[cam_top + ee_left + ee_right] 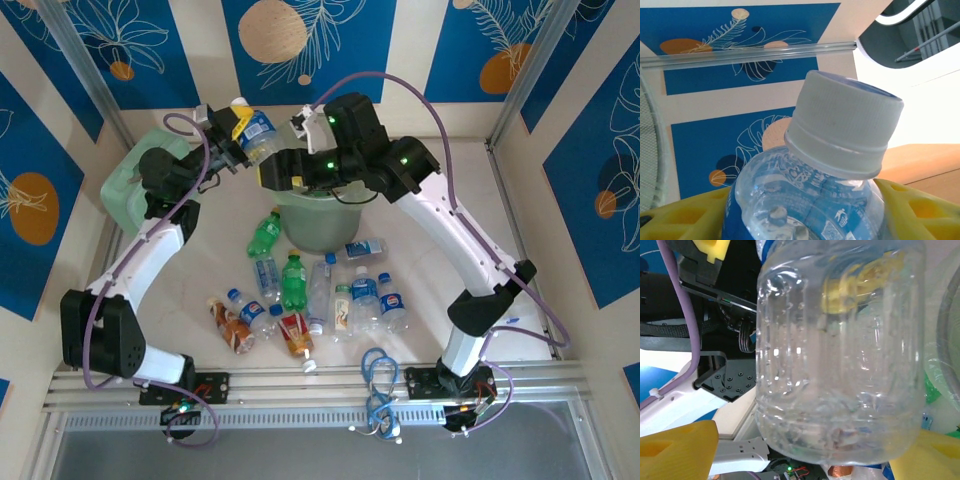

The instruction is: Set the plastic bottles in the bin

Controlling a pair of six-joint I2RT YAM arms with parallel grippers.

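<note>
White cap [845, 125] of the held bottle [795, 200] sat closest to the left wrist lens, tilted up toward the patterned wall. The left gripper [800, 220] was clamped on the bottle's blue-labelled shoulder, a yellow finger [680, 217] on either side.

From the right wrist, the same bottle's clear base [840, 350] hung between the right gripper [805, 455] tips. Those jaws stood wide, with a gap showing beside one finger, so they did not look closed on it.

From above, the left gripper [235, 135] held the bottle [258, 130] raised just beside the bin [320, 232], not yet over its mouth. The right gripper [275, 172] and its arm lay across the rim, hiding what was inside. About a dozen loose bottles [310, 295] lay on the table [460, 230] in front of the bin, so most of the job seemed left. Room was tight at the rim. The green case [125, 185] crowded the left arm, while the table's right side offered open space.
</note>
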